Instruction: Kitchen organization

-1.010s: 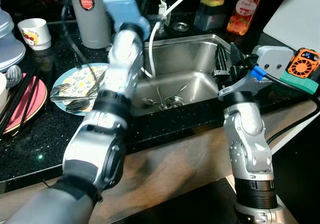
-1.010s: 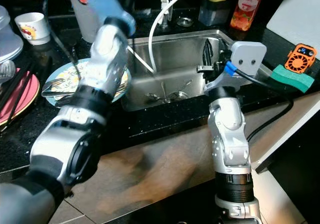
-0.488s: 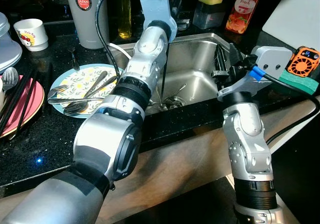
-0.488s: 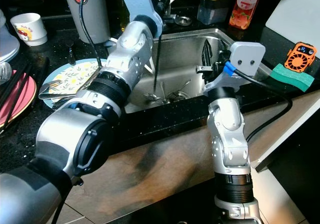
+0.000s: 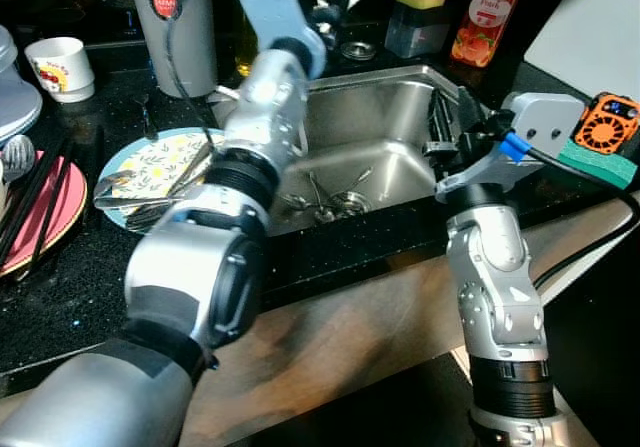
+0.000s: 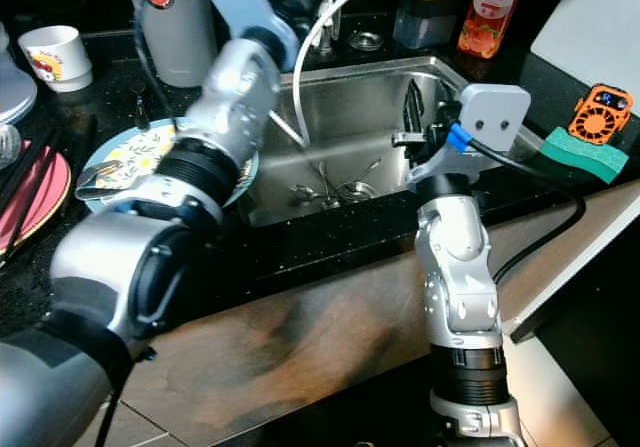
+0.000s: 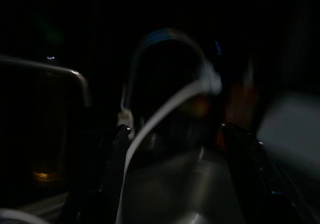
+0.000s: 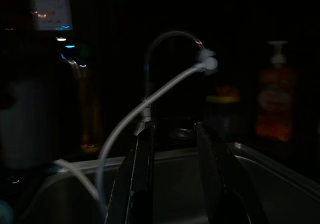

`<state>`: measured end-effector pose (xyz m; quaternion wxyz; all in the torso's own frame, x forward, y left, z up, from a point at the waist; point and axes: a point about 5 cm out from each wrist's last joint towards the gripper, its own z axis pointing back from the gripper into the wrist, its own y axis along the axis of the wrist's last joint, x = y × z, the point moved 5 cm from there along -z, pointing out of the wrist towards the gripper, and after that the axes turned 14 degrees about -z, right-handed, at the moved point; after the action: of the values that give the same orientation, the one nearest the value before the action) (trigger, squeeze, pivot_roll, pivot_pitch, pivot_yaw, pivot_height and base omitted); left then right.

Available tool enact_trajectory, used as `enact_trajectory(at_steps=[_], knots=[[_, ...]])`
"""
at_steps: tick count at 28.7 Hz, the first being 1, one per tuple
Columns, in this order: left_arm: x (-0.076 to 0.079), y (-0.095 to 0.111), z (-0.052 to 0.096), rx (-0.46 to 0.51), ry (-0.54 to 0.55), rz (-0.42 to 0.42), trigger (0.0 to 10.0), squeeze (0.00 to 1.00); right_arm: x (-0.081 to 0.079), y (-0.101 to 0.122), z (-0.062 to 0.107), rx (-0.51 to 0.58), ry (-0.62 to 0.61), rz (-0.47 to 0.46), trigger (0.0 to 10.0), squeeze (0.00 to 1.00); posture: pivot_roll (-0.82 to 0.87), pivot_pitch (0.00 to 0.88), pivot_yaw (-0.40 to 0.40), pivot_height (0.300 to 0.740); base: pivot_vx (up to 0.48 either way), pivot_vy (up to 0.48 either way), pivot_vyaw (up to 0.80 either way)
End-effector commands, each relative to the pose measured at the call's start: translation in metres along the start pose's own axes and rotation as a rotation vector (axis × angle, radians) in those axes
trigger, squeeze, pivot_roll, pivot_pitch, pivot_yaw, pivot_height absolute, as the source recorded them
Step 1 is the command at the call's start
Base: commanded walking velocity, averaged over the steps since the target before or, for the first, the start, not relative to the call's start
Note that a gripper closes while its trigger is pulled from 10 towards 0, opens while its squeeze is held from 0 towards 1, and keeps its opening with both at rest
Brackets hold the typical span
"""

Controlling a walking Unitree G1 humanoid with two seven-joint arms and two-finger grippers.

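We face a steel sink (image 5: 385, 117) set in a black counter (image 5: 60, 277), with a few spoons (image 5: 320, 199) lying around its drain. Our left arm reaches up and over the sink's left edge toward the faucet (image 6: 327, 7) at the back, from which a white hose (image 6: 300, 97) curves down into the basin; in the left wrist view our left gripper (image 7: 175, 149) points at that faucet with its dark fingers (image 7: 117, 154) set wide apart and nothing between them. Our right gripper (image 5: 455, 127) hovers at the sink's right rim, and in the right wrist view its two fingers (image 8: 142, 169) stand narrowly apart, also empty, aimed at the faucet. Left of the sink sits a floral plate (image 5: 160, 157) holding several spoons and forks (image 5: 130, 192). Further left, a pink plate (image 5: 45, 217) carries black chopsticks (image 5: 35, 192). A white cup (image 5: 68, 67) and a grey tumbler (image 5: 170, 27) stand at the back of the counter. Behind the sink we see a sponge holder (image 5: 420, 17) and an orange bottle (image 5: 488, 12). To the right lie a green sponge (image 5: 600, 162) and an orange fan (image 5: 612, 122).
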<state>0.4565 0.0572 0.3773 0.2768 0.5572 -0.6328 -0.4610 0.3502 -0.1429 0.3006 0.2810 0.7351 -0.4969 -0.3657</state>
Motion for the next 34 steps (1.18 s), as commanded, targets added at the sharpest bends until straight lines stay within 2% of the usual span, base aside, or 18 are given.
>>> enact_trajectory(at_steps=[1, 2, 3, 4, 7, 8, 9, 11, 12, 14, 17, 19, 23, 28, 29, 30, 33, 34], knots=[[0.000, -0.013, 0.003, -0.056, -0.023, -0.036, 10.0, 0.00, 0.003, 0.004, 0.002, 0.009, -0.010, 0.001, 10.0, 0.00, 0.05, 0.062, -0.030, 0.740, 0.000, 0.000, 0.00], [-0.016, -0.027, 0.011, -0.121, -0.046, -0.097, 10.0, 0.00, 0.003, 0.003, 0.003, 0.006, -0.009, -0.001, 10.0, 0.00, 0.05, 0.065, -0.029, 0.740, 0.000, 0.000, 0.00], [-0.016, -0.027, 0.011, -0.121, -0.046, -0.097, 10.0, 0.00, 0.003, 0.003, 0.003, 0.006, -0.009, -0.001, 10.0, 0.00, 0.05, 0.065, -0.029, 0.740, 0.000, 0.000, 0.00], [-0.035, -0.036, 0.023, -0.160, -0.081, -0.164, 10.0, 0.00, 0.002, 0.003, 0.003, 0.005, -0.010, -0.002, 10.0, 0.00, 0.05, 0.066, -0.034, 0.740, 0.000, 0.000, 0.00], [-0.035, -0.036, 0.023, -0.160, -0.081, -0.164, 10.0, 0.00, 0.002, 0.003, 0.003, 0.005, -0.010, -0.002, 10.0, 0.00, 0.05, 0.066, -0.034, 0.740, 0.000, 0.000, 0.00], [-0.055, -0.037, 0.040, -0.152, -0.143, -0.271, 10.0, 0.00, 0.003, 0.002, 0.003, 0.002, -0.010, -0.003, 10.0, 0.00, 0.06, 0.070, -0.038, 0.740, 0.000, 0.000, 0.00], [-0.055, -0.037, 0.040, -0.152, -0.143, -0.271, 10.0, 0.00, 0.003, 0.002, 0.003, 0.002, -0.010, -0.003, 10.0, 0.00, 0.06, 0.070, -0.038, 0.740, 0.000, 0.000, 0.00], [-0.086, -0.033, 0.080, -0.152, -0.311, -0.544, 10.0, 0.00, 0.003, 0.000, 0.002, -0.007, -0.005, -0.005, 10.0, 0.00, 0.09, 0.080, -0.048, 0.740, 0.000, 0.000, 0.00], [-0.086, -0.033, 0.080, -0.152, -0.311, -0.544, 10.0, 0.00, 0.003, 0.000, 0.002, -0.007, -0.005, -0.005, 10.0, 0.00, 0.09, 0.080, -0.048, 0.740, 0.000, 0.000, 0.00], [-0.100, -0.034, 0.102, -0.203, -0.405, -0.657, 10.0, 0.00, 0.002, -0.001, 0.001, -0.011, 0.002, -0.010, 10.0, 0.00, 0.09, 0.082, -0.045, 0.740, 0.000, 0.000, 0.00], [-0.112, -0.039, 0.112, -0.265, -0.419, -0.656, 10.0, 0.00, 0.000, -0.002, 0.000, -0.011, 0.006, -0.014, 10.0, 0.00, 0.09, 0.079, -0.038, 0.740, 0.000, 0.000, 0.00], [-0.112, -0.039, 0.112, -0.265, -0.419, -0.656, 10.0, 0.00, 0.000, -0.002, 0.000, -0.011, 0.006, -0.014, 10.0, 0.00, 0.09, 0.079, -0.038, 0.740, 0.000, 0.000, 0.00], [-0.121, -0.045, 0.136, -0.341, -0.528, -0.630, 10.0, 0.00, 0.002, -0.003, 0.002, -0.012, -0.005, -0.012, 10.0, 0.00, 0.09, 0.078, -0.029, 0.740, 0.000, 0.000, 0.00], [-0.131, -0.060, 0.148, -0.421, -0.558, -0.607, 10.0, 0.00, 0.004, -0.004, 0.004, -0.017, -0.010, -0.010, 10.0, 0.00, 0.09, 0.077, -0.025, 0.740, 0.000, 0.000, 0.00], [-0.131, -0.060, 0.148, -0.421, -0.558, -0.607, 10.0, 0.00, 0.004, -0.004, 0.004, -0.017, -0.010, -0.010, 10.0, 0.00, 0.09, 0.077, -0.025, 0.740, 0.000, 0.000, 0.00], [-0.129, -0.071, 0.158, -0.473, -0.582, -0.571, 10.0, 0.00, 0.004, -0.004, 0.004, -0.017, -0.011, -0.011, 10.0, 0.00, 0.09, 0.077, -0.025, 0.740, 0.000, 0.000, 0.00], [-0.107, -0.091, 0.176, -0.549, -0.651, -0.441, 10.0, 0.00, 0.004, -0.004, 0.004, -0.015, -0.012, -0.014, 10.0, 0.00, 0.09, 0.077, -0.025, 0.740, 0.000, 0.000, 0.00], [-0.107, -0.091, 0.176, -0.549, -0.651, -0.441, 10.0, 0.00, 0.004, -0.004, 0.004, -0.015, -0.012, -0.014, 10.0, 0.00, 0.09, 0.077, -0.025, 0.740, 0.000, 0.000, 0.00]])
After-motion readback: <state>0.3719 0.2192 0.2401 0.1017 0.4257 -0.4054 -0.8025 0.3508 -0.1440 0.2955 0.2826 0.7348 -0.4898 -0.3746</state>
